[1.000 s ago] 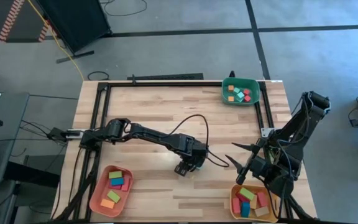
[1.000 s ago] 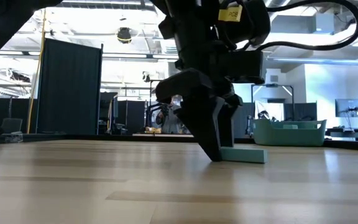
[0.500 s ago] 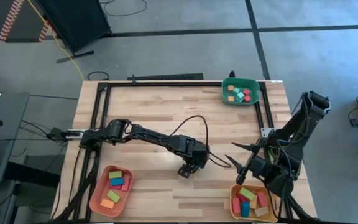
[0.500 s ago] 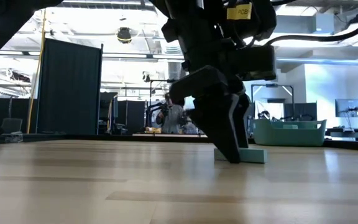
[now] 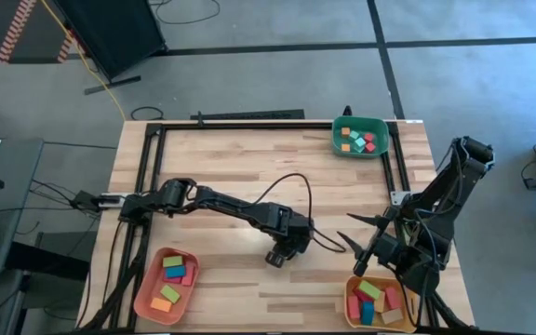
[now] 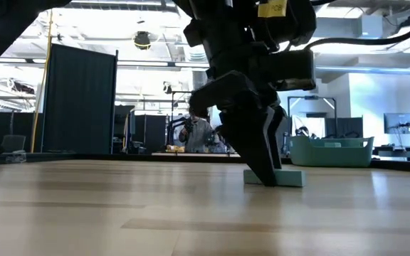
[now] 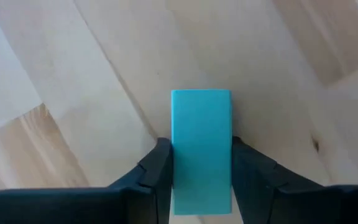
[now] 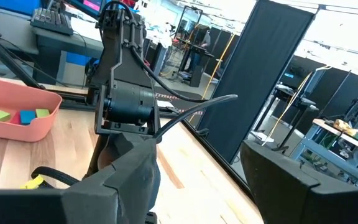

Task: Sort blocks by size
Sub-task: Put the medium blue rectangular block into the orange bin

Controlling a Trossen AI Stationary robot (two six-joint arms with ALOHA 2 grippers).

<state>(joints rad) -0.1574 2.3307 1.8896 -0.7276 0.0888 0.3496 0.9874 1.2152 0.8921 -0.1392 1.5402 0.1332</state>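
A teal bar-shaped block (image 7: pixel 201 118) lies flat on the wooden table near its middle, a bit toward the near edge. My left gripper (image 5: pixel 280 255) stands over it, slanting down, shut on it. In the low view the block (image 6: pixel 289 177) sticks out beside the dark fingers (image 6: pixel 258 153). My right gripper (image 5: pixel 355 233) hangs open and level at the near right, above the yellow tray (image 5: pixel 351 300), with nothing between its fingers (image 8: pixel 126 180). In the high view the gripper hides the block. My left gripper pinches the teal block's two long sides (image 7: pixel 174 155) between its two fingers, which lie across the bar at the end nearer the wrist. The fingers (image 7: pixel 244 165) come from above, slanting down. The block rests flat on the table (image 6: pixel 191 213).
A green tray (image 5: pixel 339 124) with several small blocks sits at the far right corner. A salmon tray (image 5: pixel 143 296) holds several blocks at the near left, and the yellow tray holds several at the near right. A black frame (image 5: pixel 249 126) runs along the table's edges.
My left gripper has shut its fingers on the teal block, tipping a little as it did. The block stays flat on the table. My right gripper has kept still.
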